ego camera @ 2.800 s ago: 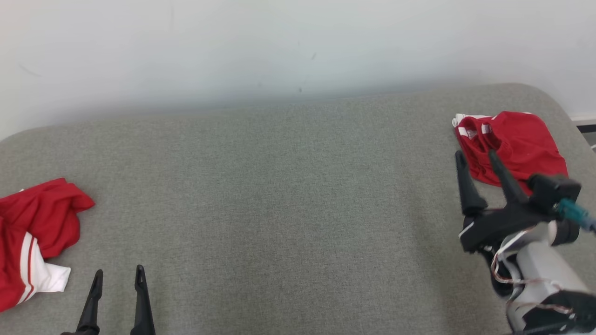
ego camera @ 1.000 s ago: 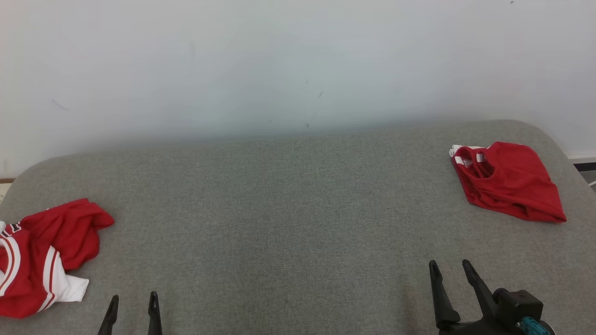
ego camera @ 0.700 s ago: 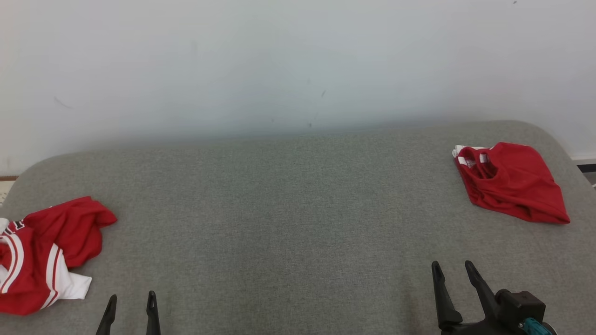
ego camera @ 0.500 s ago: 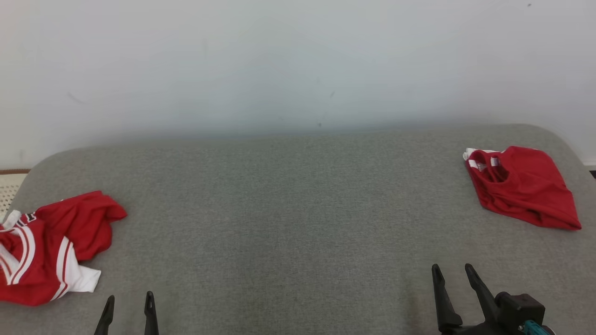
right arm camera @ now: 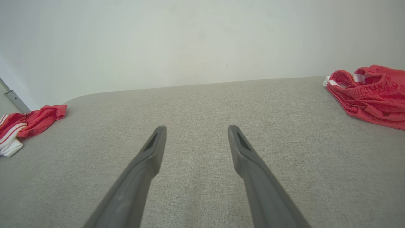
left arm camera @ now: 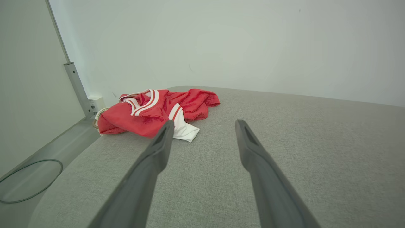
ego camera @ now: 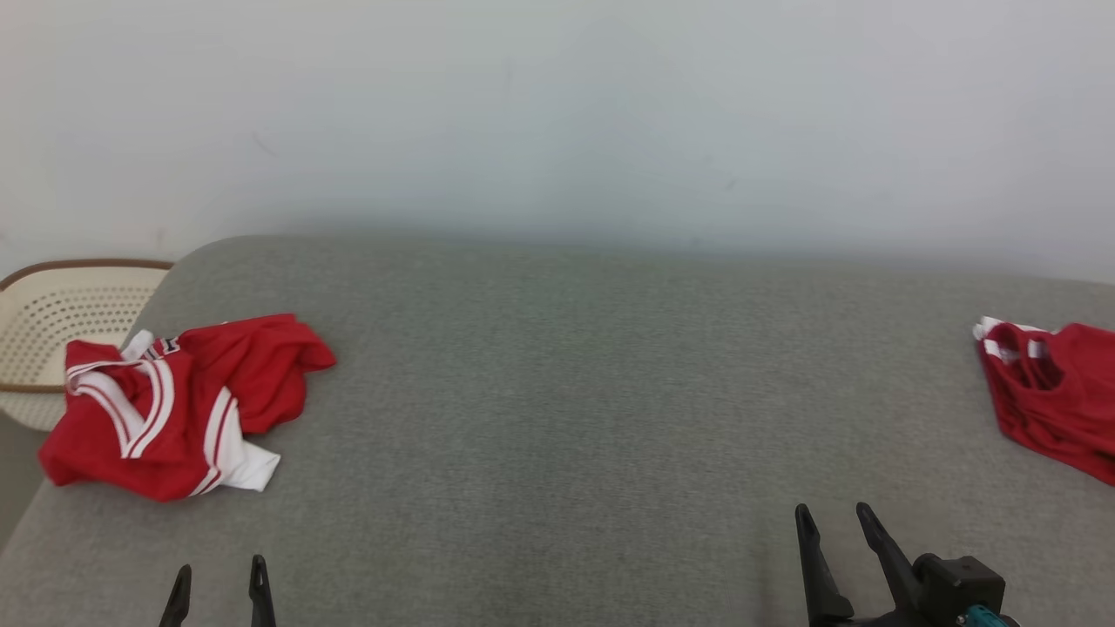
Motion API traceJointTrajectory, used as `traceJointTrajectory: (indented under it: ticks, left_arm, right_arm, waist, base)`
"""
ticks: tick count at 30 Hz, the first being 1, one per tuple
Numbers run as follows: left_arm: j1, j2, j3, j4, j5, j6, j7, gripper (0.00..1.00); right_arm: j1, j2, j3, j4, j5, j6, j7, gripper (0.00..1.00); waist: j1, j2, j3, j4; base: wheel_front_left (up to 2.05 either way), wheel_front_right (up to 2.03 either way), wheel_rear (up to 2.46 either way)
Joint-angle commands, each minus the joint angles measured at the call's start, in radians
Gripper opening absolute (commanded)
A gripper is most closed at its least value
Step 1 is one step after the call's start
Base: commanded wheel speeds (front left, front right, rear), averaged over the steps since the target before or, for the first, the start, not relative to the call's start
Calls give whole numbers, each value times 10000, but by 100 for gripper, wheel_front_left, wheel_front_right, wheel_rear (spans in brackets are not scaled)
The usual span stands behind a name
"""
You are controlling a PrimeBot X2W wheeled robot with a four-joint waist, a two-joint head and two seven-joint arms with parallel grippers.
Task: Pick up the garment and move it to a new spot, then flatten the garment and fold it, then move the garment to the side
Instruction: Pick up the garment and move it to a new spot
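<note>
Red jersey (ego camera: 183,405) lies in a crumpled heap at the left end of the grey padded surface (ego camera: 557,418). White trim and double stripes twist across it, and one white panel pokes out on the near side. Far right, a second red garment (ego camera: 1054,396) lies folded flat, cut by the head view's edge, its white-banded openings turned inward.

Left gripper (ego camera: 220,568) sits low at the near edge, fingers spread, nothing between them. Right gripper (ego camera: 832,509) is the same, parted and empty over bare cloth.

The head view catches a cream perforated basket (ego camera: 52,313) with a brown rim beyond the surface's rounded left corner. The left wrist view adds a grey metal post (left arm camera: 77,90) against the wall and a thin cable (left arm camera: 58,162) looping on the floor. The right wrist view takes in both garments at once and shows the folded one's nubbly knit. The surface is a woven, heathered fabric.
</note>
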Motion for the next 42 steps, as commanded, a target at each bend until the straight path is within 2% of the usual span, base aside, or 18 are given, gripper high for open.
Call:
traceJointTrajectory:
  ticks: [1,26,34,42]
  left_arm:
    - [106,75,22,14,-38,16,-35,100]
    - [160,336,-22,-127,-131,210,107,100]
    - [203,423,17,-114,-211,232,112,100]
    - [77,318,-13,-17,-443,204,85,100]
  right_arm:
    - [-42,-1,18,11,70,-6,-80,100]
    - [-341,134,480,499,304,-6,-374,100]
    - [-427,188,557,618,306,-6,-444,100]
    - [-518,144,637,703,356,-6,-462,100]
  waist:
    - [-1,0,-30,478]
    - [-1,0,64,2808]
    - [-1,0,52,2986]
    - [-1,0,59,2833]
  base:
    - [0,0,0]
    - [0,0,0]
    - [0,0,0]
    - [0,0,0]
